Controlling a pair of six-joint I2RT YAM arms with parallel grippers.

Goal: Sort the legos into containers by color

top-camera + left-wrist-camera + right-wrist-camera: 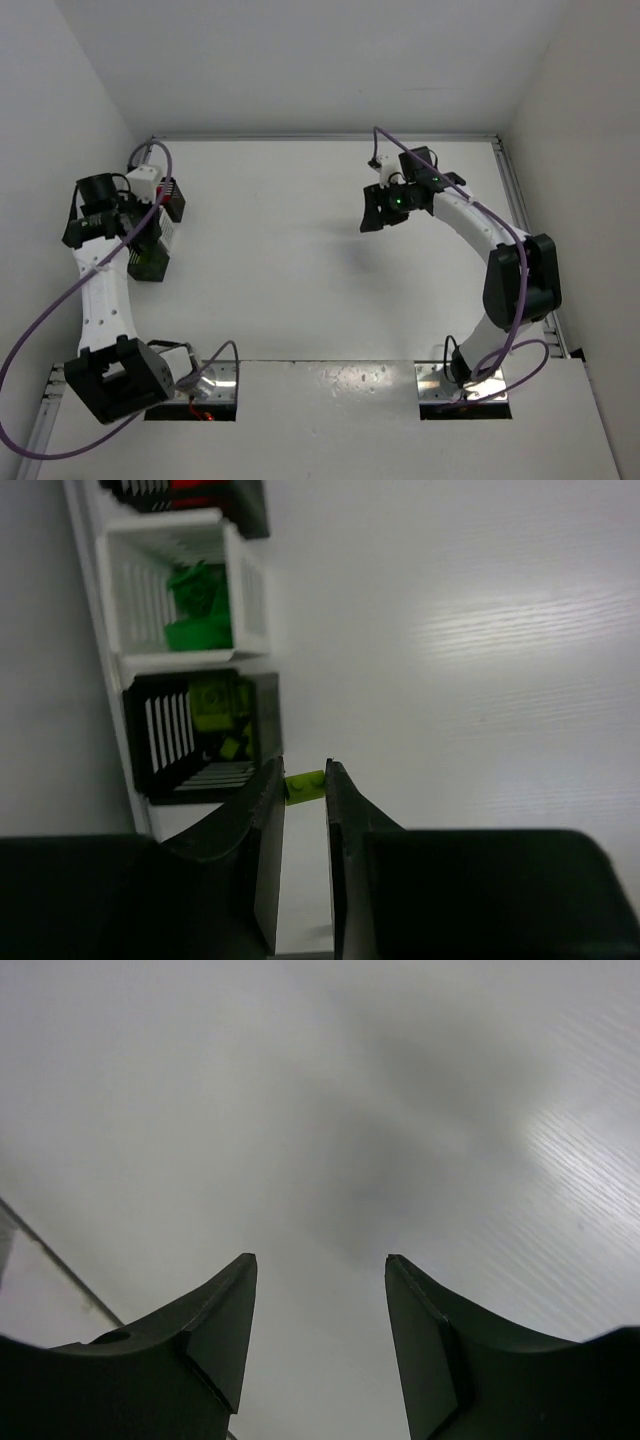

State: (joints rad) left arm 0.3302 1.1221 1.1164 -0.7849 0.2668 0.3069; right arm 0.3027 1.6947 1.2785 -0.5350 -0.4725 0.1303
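From above, the left gripper (pixel 138 233) hangs by the row of containers (pixel 150 265) at nine o'clock on the table (pixel 290 270). The right gripper (pixel 380 208) hovers over bare surface near two o'clock.

At the left wrist, the fingers are pinched on a yellow-green lego (pixel 305 785), held at their very tips. Just beside them, at eleven o'clock, sits the black container (pixel 262 705) with yellow-green pieces inside. Beyond it is the white container (pixel 245 590) holding dark green legos (pixel 195 610), and a red-filled one (pixel 250 505) is at the top edge.

At the right wrist, the jaws stand apart with nothing between them, only table below.

This looks like the delivery step. Next, I'd say the tips need to shift towards eleven o'clock over the black container's mouth, then part.
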